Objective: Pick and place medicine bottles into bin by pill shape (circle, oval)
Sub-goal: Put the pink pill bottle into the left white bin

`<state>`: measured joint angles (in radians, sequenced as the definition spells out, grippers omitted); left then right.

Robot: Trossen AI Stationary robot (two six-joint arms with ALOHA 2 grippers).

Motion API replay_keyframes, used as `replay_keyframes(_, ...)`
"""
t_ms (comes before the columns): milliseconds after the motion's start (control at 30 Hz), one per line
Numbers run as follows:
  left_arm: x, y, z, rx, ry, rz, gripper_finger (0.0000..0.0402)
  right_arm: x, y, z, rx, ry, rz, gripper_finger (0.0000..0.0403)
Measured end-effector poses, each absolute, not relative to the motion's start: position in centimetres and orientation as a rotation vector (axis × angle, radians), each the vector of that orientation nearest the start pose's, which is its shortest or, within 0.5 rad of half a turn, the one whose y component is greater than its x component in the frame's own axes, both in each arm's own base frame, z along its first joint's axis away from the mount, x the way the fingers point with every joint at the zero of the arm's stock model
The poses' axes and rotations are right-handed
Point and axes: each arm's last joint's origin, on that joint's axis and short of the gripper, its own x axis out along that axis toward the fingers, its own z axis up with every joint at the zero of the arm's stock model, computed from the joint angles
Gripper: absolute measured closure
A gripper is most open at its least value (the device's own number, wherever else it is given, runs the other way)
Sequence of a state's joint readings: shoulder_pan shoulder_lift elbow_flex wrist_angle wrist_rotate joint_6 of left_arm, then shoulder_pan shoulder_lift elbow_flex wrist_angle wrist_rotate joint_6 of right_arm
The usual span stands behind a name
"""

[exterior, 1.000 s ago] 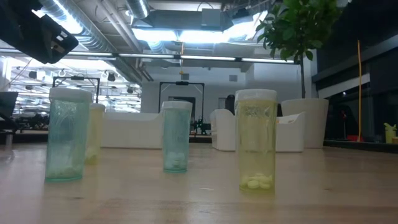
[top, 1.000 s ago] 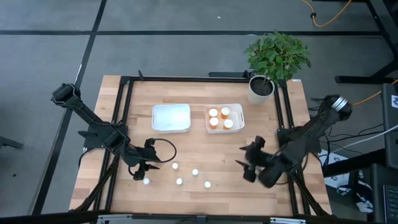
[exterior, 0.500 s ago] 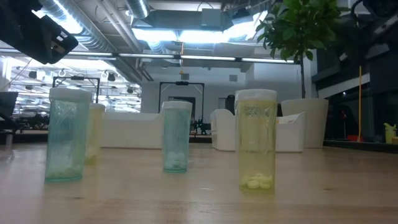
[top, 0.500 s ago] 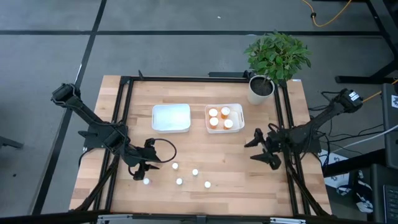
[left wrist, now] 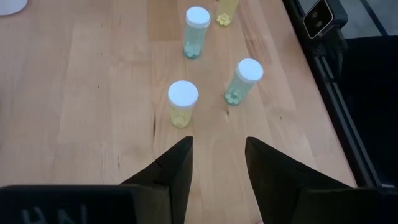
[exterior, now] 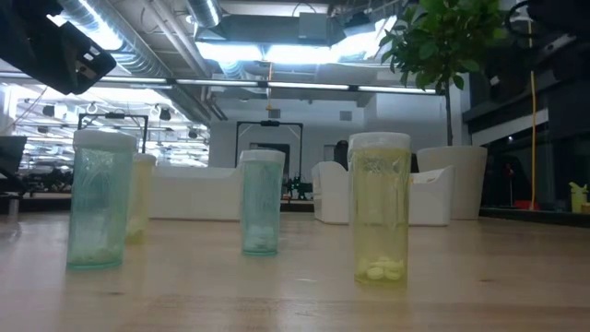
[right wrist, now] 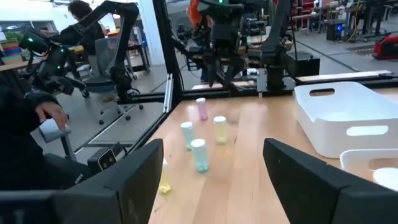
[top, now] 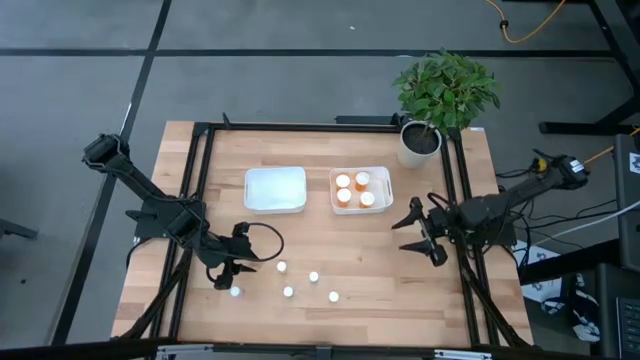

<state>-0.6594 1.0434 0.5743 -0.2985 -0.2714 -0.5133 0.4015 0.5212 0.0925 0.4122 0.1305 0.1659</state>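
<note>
From above, five small medicine bottles show only white caps, low in the frame, near the left gripper — fingers apart, holding nothing. Down low, their green and yellow bodies show. Right gripper — open, mid-right.

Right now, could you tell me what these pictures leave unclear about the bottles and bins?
- Pill shapes: high view shows only white caps of the five loose bottles; too small.
- Fifth bottle: missing from the low view.
- Left bin: contents washed out from above.
- Orange bottles: pills hidden under caps.
</note>
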Motion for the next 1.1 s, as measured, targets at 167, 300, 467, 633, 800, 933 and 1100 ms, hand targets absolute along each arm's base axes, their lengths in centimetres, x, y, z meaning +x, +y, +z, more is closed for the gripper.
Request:
replay_keyframes(167, 16.4, -11.7, 20.8, -0.141, 0.757, -0.181, 0.0261, 12.4, 4.1, 18.5, 0.14, 0.054, 0.263, 0.0124)
replay_keyframes(300, 16.4, -11.7, 20.8, -0.141, 0.757, -0.181, 0.0261, 12.3, 3.4, 18.2, 0.137, 0.088, 0.225, 0.0124)
replay_keyframes(467, 16.4, -11.7, 20.8, -0.141, 0.757, -0.181, 0.0261, 12.4, 2.9, 18.2, 0.133, 0.086, 0.184, 0.0124)
replay_keyframes(633, 16.4, -11.7, 20.8, -0.141, 0.757, -0.18, 0.0261, 12.4, 2.8, 18.2, 0.142, 0.085, 0.179, 0.0124)
replay_keyframes(800, 16.4, -11.7, 20.8, -0.141, 0.757, -0.18, 0.0261, 12.4, 2.8, 18.3, 0.16, 0.08, 0.178, 0.0124)
replay_keyframes(933, 16.4, -11.7, 20.8, -0.14, 0.758, -0.18, 0.0261, 12.5, 2.8, 18.1, 0.165, 0.092, 0.176, 0.0124)
replay_keyframes(1100, 16.4, -11.7, 20.8, -0.141, 0.757, -0.18, 0.0261, 12.7, 2.9, 17.8, 0.165, 0.117, 0.173, 0.0124)
